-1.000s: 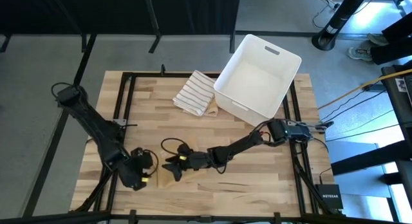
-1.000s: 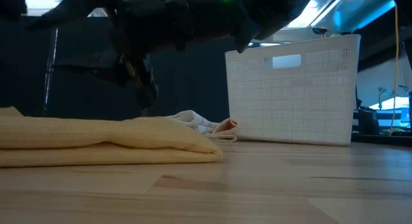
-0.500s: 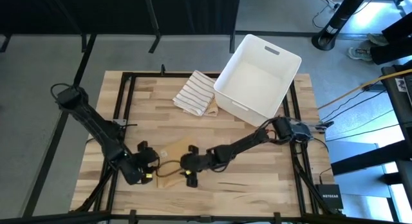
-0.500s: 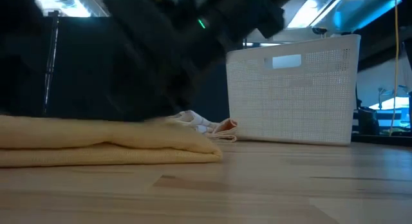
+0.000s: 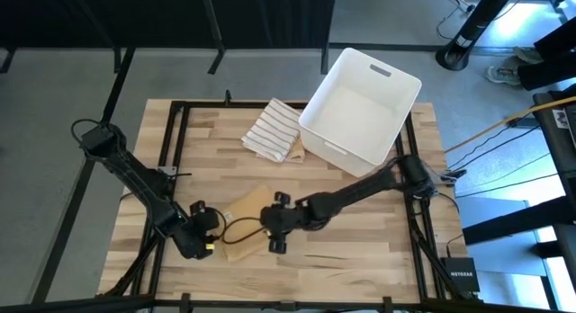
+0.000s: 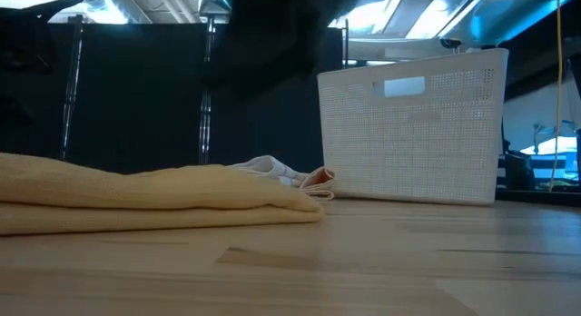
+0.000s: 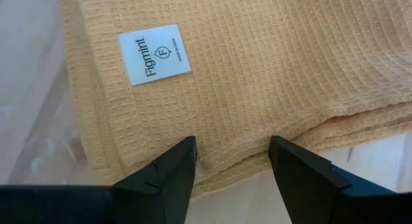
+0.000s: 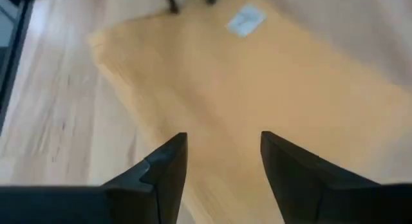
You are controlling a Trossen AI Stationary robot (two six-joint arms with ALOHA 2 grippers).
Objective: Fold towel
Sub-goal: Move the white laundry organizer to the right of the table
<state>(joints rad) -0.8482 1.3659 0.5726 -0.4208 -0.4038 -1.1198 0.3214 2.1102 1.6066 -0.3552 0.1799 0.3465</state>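
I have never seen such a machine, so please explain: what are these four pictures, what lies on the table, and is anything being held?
Two dark robot arms work at a wooden table. One picture looks down from above, one looks level across the tabletop, and two come from cameras on the arms' wrists. A folded yellow towel lies near the front edge. The left gripper and the right gripper are both open just over it, holding nothing. Farther back are a striped towel and a white basket, which looks empty.
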